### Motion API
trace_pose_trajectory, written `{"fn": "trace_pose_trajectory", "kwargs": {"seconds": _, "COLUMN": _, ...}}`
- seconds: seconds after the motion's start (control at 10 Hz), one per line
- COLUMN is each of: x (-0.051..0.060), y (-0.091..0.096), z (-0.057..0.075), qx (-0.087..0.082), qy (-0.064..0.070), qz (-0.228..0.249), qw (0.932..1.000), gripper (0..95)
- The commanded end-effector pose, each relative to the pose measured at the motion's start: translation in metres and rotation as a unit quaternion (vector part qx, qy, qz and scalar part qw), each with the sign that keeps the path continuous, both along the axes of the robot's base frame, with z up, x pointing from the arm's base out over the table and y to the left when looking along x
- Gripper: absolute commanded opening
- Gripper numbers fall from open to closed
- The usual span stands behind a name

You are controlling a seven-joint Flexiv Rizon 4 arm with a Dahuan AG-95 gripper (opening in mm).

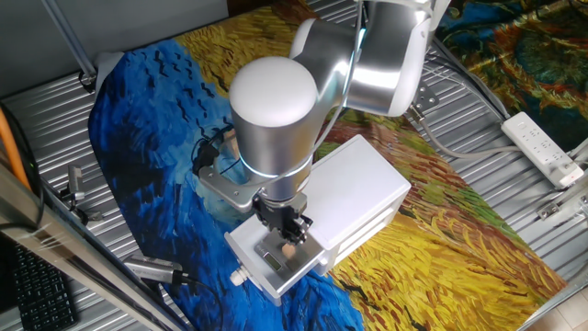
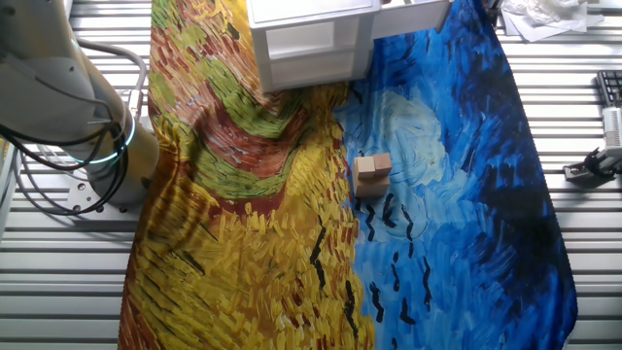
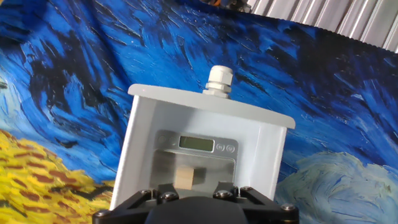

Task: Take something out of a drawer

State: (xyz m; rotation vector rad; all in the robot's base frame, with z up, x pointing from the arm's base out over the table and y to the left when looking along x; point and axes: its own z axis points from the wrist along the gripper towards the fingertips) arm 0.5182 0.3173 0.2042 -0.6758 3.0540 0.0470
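Painted cloth (image 1: pixel 459 248); tool (image 1: pixel 292 232) over open drawer (image 3: pixel 205 149)

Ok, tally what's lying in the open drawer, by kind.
Digital scale: 1
Wooden block: 1
Total: 2, both inside the drawer
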Motion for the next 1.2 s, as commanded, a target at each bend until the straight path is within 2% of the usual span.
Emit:
{"fn": "trace_pose_trajectory", "kwargs": {"seconds": 0.1, "x": 0.0035, "y": 0.0061, "z": -0.001, "qx": 0.001, "qy": 0.001, "qz": -0.013, "qw": 0.9999, "gripper": 38.0}}
{"fn": "trace_pose_trajectory", "kwargs": {"seconds": 0.3, "x": 0.0059, "y": 0.0098, "z": -0.0004, "qx": 0.001, "qy": 0.011, "qz": -0.02, "qw": 0.9997, "gripper": 38.0}}
{"fn": "trace_pose_trajectory", "kwargs": {"seconds": 0.6, "x": 0.0077, "y": 0.0107, "z": -0.004, "qx": 0.001, "qy": 0.038, "qz": -0.022, "qw": 0.999, "gripper": 38.0}}
{"fn": "trace_pose_trajectory", "kwargs": {"seconds": 0.9, "x": 0.0086, "y": 0.0088, "z": -0.0078, "qx": 0.009, "qy": 0.042, "qz": -0.038, "qw": 0.9984, "gripper": 38.0}}
{"fn": "trace_pose_trajectory", "kwargs": {"seconds": 1.2, "x": 0.0084, "y": 0.0086, "z": -0.0079, "qx": 0.007, "qy": 0.037, "qz": -0.061, "qw": 0.9975, "gripper": 38.0}}
